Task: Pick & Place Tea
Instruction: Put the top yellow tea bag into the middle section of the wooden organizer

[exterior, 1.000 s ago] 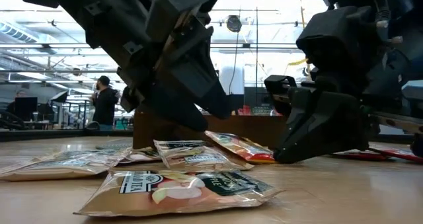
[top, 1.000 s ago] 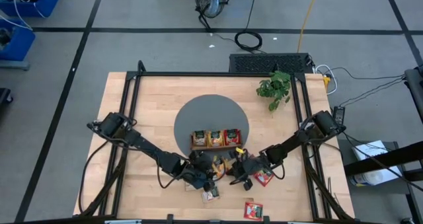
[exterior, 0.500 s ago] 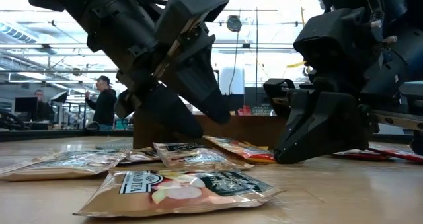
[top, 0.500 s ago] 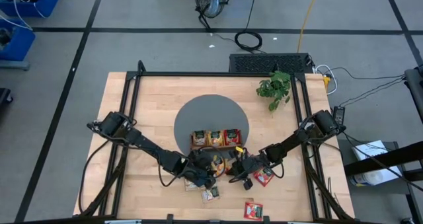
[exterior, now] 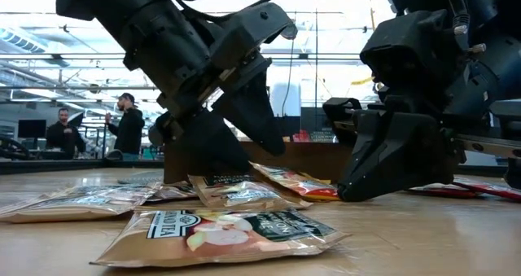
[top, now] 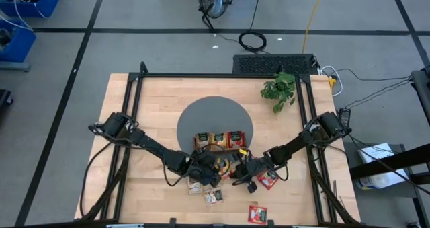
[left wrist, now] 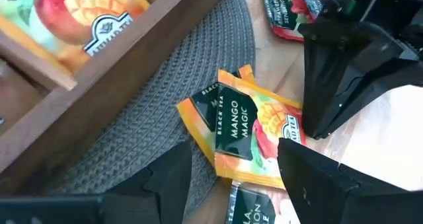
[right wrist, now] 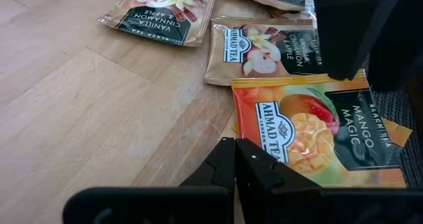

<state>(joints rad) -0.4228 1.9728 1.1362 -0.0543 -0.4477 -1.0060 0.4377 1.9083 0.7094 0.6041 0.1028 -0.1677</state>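
wooden tray (top: pixel 218 148) holding packets on grey mat (top: pixel 201 120), tea packets (top: pixel 213 197) lying scattered near it, left gripper (top: pixel 213 174) hovering spread above orange mango packet (left wrist: pixel 254 128), right gripper (top: pixel 236 181) resting clenched, empty, two people standing in room behind (exterior: pixel 122 128)

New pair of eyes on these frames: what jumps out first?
Both dark arms meet low over a scatter of small flat tea packets at the table's near edge, just in front of the brown wooden three-compartment tray on the round grey mat. The left gripper hangs open over an orange-yellow mango packet; the right gripper is shut, its tip at that packet's edge. A small green plant stands at the far right.
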